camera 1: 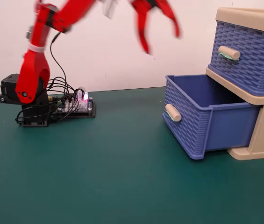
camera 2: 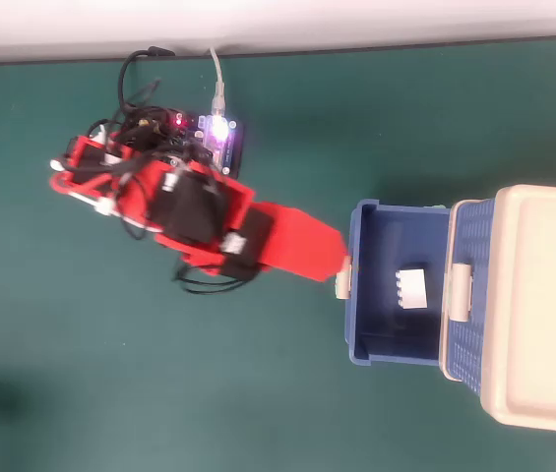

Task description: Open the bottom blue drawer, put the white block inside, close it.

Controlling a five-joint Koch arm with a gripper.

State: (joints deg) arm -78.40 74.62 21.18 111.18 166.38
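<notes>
Where drawer gapes — white block (camera 2: 413,289) inside

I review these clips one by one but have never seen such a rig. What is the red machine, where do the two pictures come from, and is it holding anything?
The red machine is a small hobby robot arm bolted to a green table. One picture comes from a camera standing at the side, the other from a camera looking straight down. At the arm's end is its tool, two red fingers, raised high, spread open and holding nothing. On the table stands a beige cabinet with two blue drawers. The upper drawer is shut; the bottom drawer is pulled out. The overhead view shows a small white block already lying inside it. The circuit board by the arm's base has small lights glowing.
</notes>
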